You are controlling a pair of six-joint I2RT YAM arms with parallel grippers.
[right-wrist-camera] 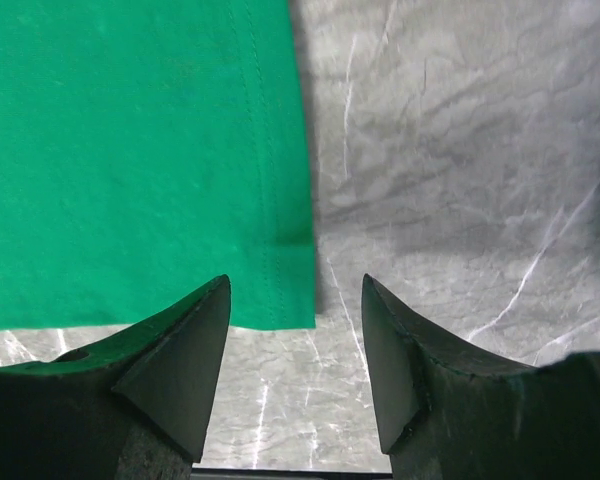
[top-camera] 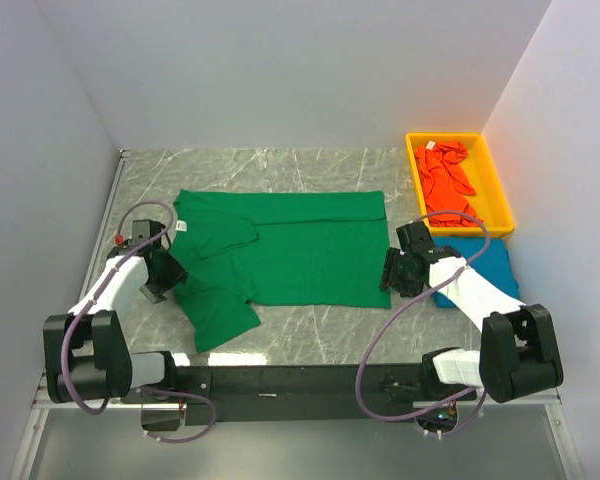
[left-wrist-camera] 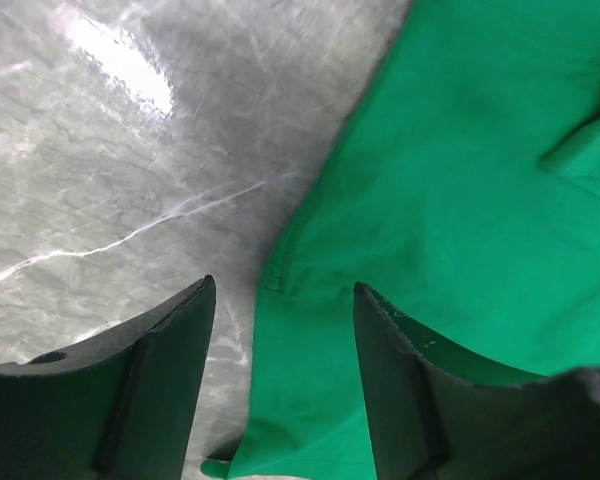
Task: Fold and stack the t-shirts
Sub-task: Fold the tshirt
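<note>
While your left pincer (left-wrist-camera: 283,290) hangs open and empty over the edge of the green t-shirt (top-camera: 300,245), your right pincer (right-wrist-camera: 295,285) stands open, empty, over its hem corner. It lies spread on the worktop (top-camera: 310,170), blue t-shirt (top-camera: 495,262) beside it, orange-red t-shirt (top-camera: 445,182) in the bin (top-camera: 445,137).

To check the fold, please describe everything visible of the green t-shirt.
The green t-shirt is plain, bright green, soft cotton-looking cloth with a stitched hem and a small white neck label. It lies flat on the marble table, neck to the left, one sleeve folded onto the body. The open left gripper and right gripper stand over its edges.
</note>
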